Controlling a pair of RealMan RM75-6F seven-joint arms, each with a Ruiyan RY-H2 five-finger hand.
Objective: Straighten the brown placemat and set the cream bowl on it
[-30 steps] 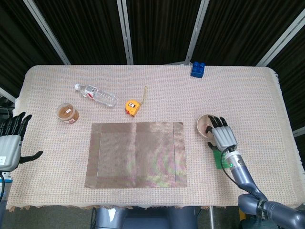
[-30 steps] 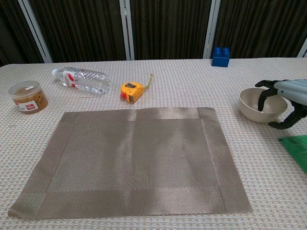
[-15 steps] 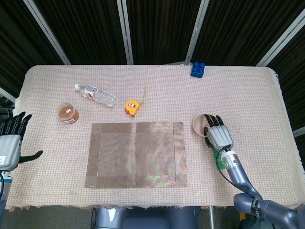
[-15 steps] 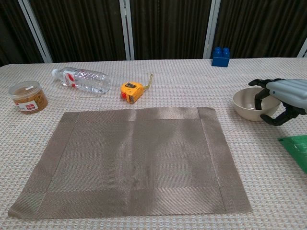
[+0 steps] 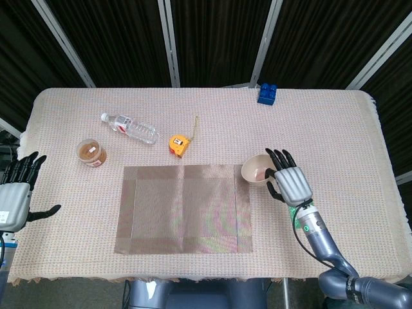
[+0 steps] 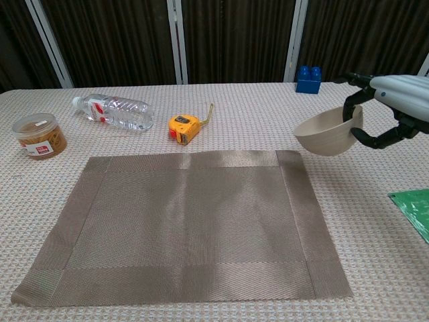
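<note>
Gripping the cream bowl [image 6: 326, 136], right hand [image 5: 291, 182] hides its right rim; left hand [image 5: 14, 198] released.

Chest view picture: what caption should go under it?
Right hand holds the cream bowl in the air beside the brown placemat.

The right hand [image 6: 387, 111] holds the cream bowl [image 6: 327, 135] by its rim, lifted off the table and tilted, just past the brown placemat's [image 6: 184, 225] far right corner, with a blue block [image 6: 308, 79] behind it.
</note>
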